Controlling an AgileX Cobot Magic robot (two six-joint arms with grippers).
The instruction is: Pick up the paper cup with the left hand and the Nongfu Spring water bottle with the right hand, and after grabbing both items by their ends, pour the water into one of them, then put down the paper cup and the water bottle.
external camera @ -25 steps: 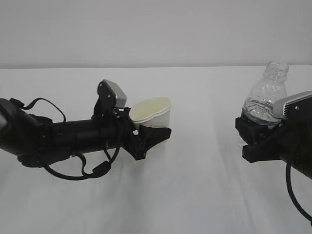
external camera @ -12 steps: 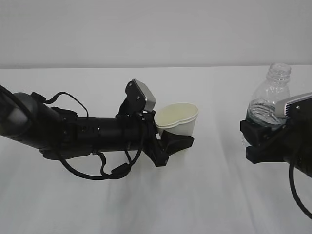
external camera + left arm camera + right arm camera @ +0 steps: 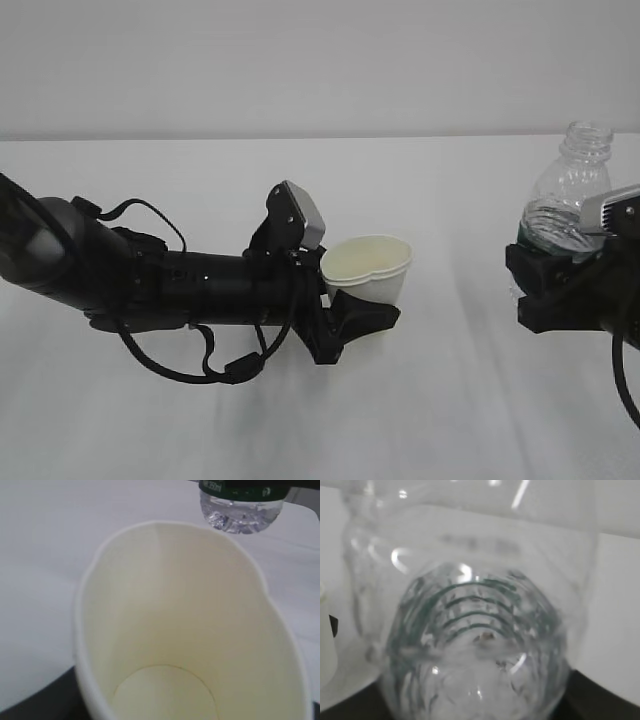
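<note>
Nearest the camera, the left hand reaches in low from the left, a black arm trailing cables, its two fingers clamped on the lower part of the paper cup. The cup is held clear of the white table, mouth up and tipped slightly. The grip squeezes its thin wall, so the rolled rim is pressed out of round into a lobed oval. Its inside is matte cream and, in the left wrist view, looks dry.

To the right and a little farther back, the right hand is clamped on the water bottle around its lower body, where the dark green label sits. The bottle stands nearly upright, long axis vertical, open neck at the top with no cap. It is thin, clear, ribbed plastic, glossy with reflections, and water fills only the lower part.

Bottle and cup are apart, with bare table between them; the bottle's mouth sits higher than the cup's rim and to its right. My judgement is that pouring calls for closing this sideways gap, then tilting the neck leftward over the cup's mouth. The soft, squeezed cup could buckle or spill once it takes weight.

Beyond, the table meets a plain pale wall.
</note>
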